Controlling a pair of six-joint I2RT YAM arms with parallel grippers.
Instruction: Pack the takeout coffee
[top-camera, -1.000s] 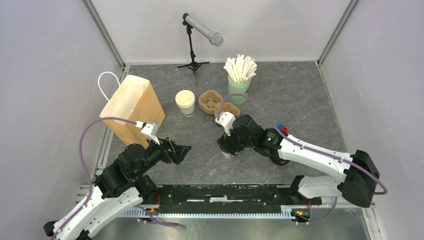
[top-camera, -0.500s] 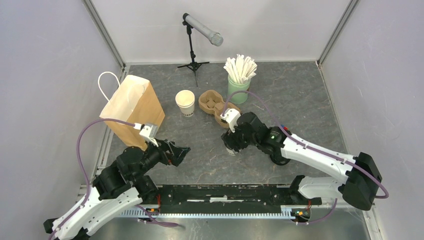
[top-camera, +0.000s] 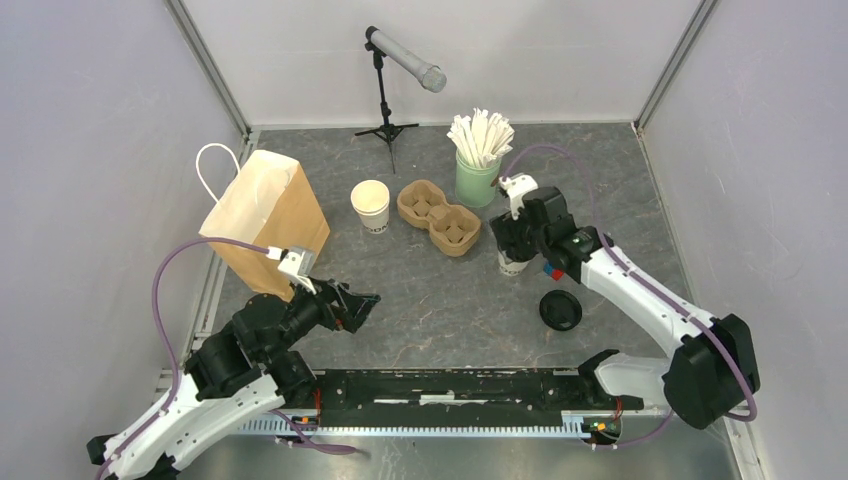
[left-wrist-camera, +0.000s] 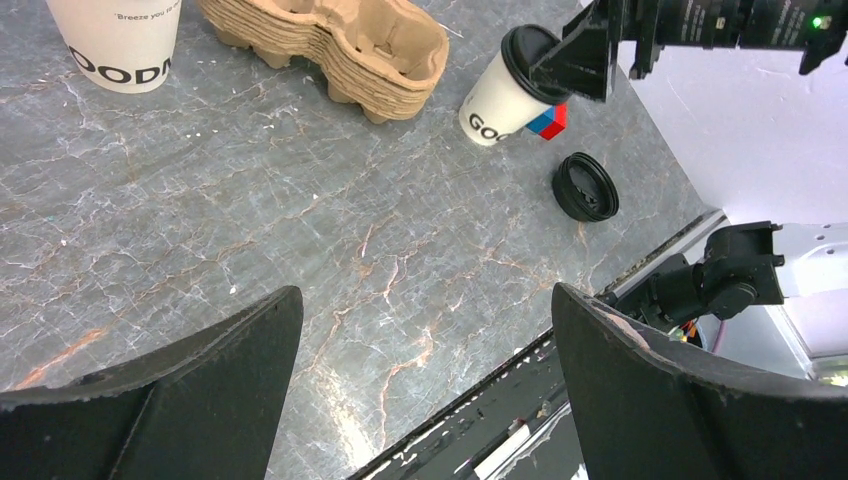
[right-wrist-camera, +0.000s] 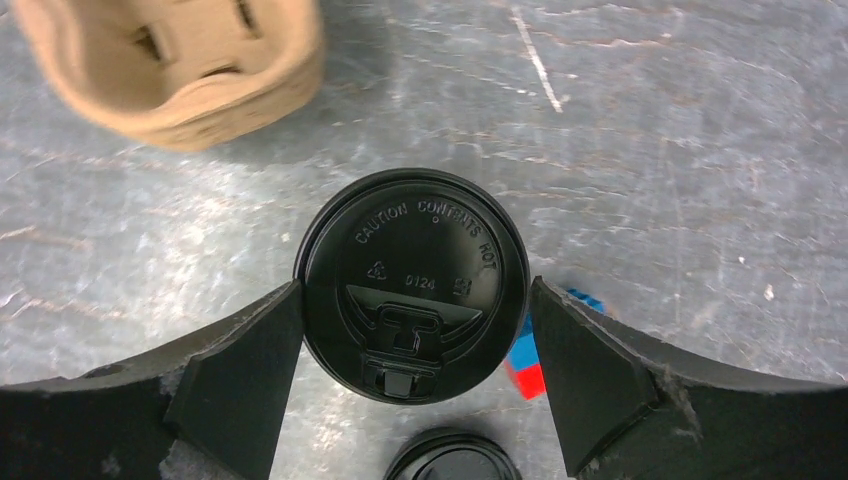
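The takeout coffee (top-camera: 512, 265), a white printed cup with a black lid, is held in my right gripper, right of the cardboard cup carrier (top-camera: 440, 215). It also shows in the left wrist view (left-wrist-camera: 500, 95) and the right wrist view (right-wrist-camera: 415, 280). My right gripper (top-camera: 510, 240) holds it, with one jaw on each side of the lid (right-wrist-camera: 415, 300); the left jaw is at the lid's edge and the right jaw against it too. My left gripper (top-camera: 365, 303) is open and empty, over bare table (left-wrist-camera: 420, 300), far left of the cup.
A loose black lid (top-camera: 560, 310) lies near the cup, and a small blue-and-red block (left-wrist-camera: 546, 123) is beside it. A stack of lidless cups (top-camera: 370, 205), a brown paper bag (top-camera: 265, 215), a green cup of straws (top-camera: 478, 160) and a microphone stand (top-camera: 385, 100) are at the back.
My right arm swung from the table's middle to the right and back, uncovering the carrier and the loose lid, and carried the coffee along with it. The left arm has barely moved.
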